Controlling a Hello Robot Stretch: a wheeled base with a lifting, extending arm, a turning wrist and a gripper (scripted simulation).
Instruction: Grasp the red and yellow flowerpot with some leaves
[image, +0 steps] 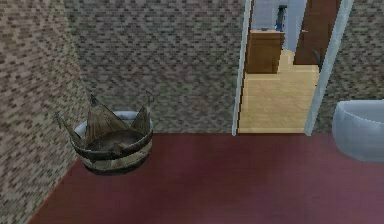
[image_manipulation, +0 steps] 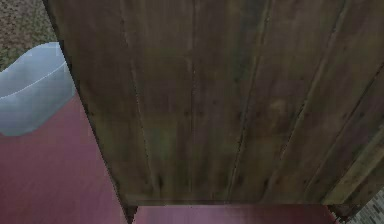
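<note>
A dark red floor (image: 220, 180) runs across the room, met by walls (image: 160, 60) of small speckled stone in grey and brown. Near the left wall stands a wooden tub (image: 115, 150) bound with metal hoops, with brown stuff piled inside. To the right, a doorway (image: 280, 70) with a pale frame (image: 241, 70) leads into a brighter room with a light wood floor (image: 275, 105), a wooden cabinet (image: 265, 52) far back and a dark door (image: 322, 30). A pale rounded fixture (image: 362, 130) sits at the right edge. In the arm side view, a broad panel of dark upright planks (image_manipulation: 220, 100) stands close, with the pale fixture to its left.
</note>
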